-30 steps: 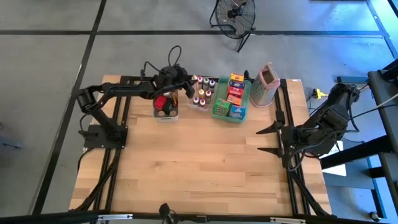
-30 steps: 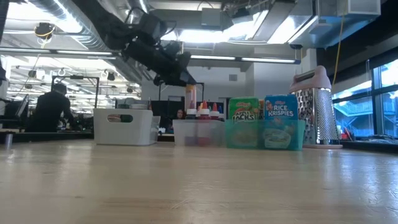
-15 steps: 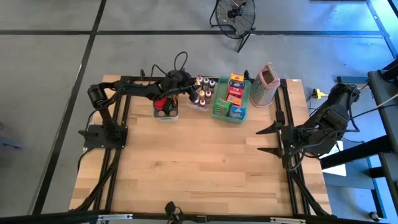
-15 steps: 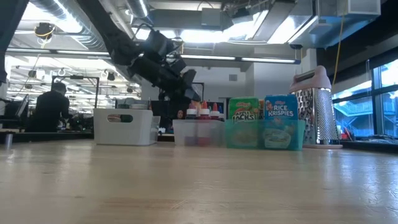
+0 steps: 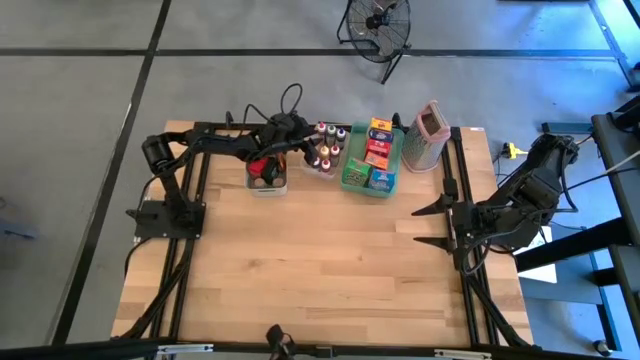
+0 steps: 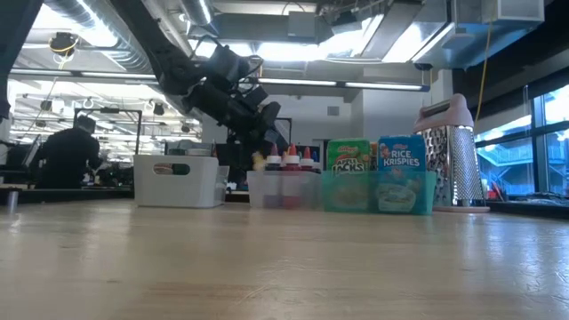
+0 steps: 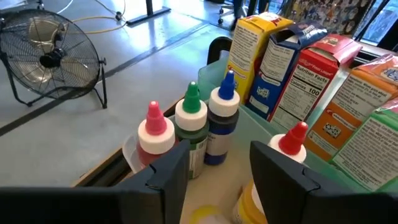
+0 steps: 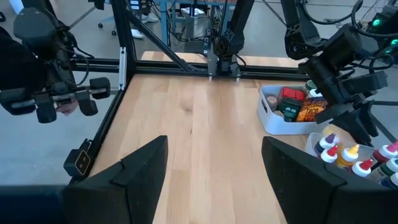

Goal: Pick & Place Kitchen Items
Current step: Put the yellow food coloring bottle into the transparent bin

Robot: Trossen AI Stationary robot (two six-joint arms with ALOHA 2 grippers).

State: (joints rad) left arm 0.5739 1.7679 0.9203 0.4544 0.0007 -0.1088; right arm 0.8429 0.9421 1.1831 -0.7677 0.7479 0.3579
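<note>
Near edge of the wooden desk (image 5: 300, 270) is bare. Right gripper (image 5: 428, 226) is parked at the desk's right side, well apart from the items; jaws stand wide apart, nothing between them.

Far edge of the desk, left to right in the high view: white bin (image 5: 266, 180) holding small jars and packets, clear bin (image 5: 327, 152) of tiny bottles, green tray (image 5: 352, 176) of food boxes, pinkish box grater (image 5: 428, 135).

Left gripper (image 5: 306, 146) is over the near-left part of the clear bin, between the white bin and the bottles. In the left wrist view its jaws are parted, with a yellow-capped bottle (image 7: 250, 200) showing low in the gap; cannot tell whether the fingers touch it. Just beyond the jaws: pink-capped bottle (image 7: 153, 132), green-capped bottle (image 7: 191, 122), blue-capped bottle (image 7: 224, 116), red-capped bottle (image 7: 291, 140), all upright in the clear bin.

Farther: cereal boxes (image 7: 292, 65) upright in the tray. Low view shows Apple Jacks box (image 6: 348, 156) beside Rice Krispies box (image 6: 401, 154).

A floor fan (image 5: 376, 24) stands past the desk; a person (image 6: 69, 153) is seated in the room behind.
</note>
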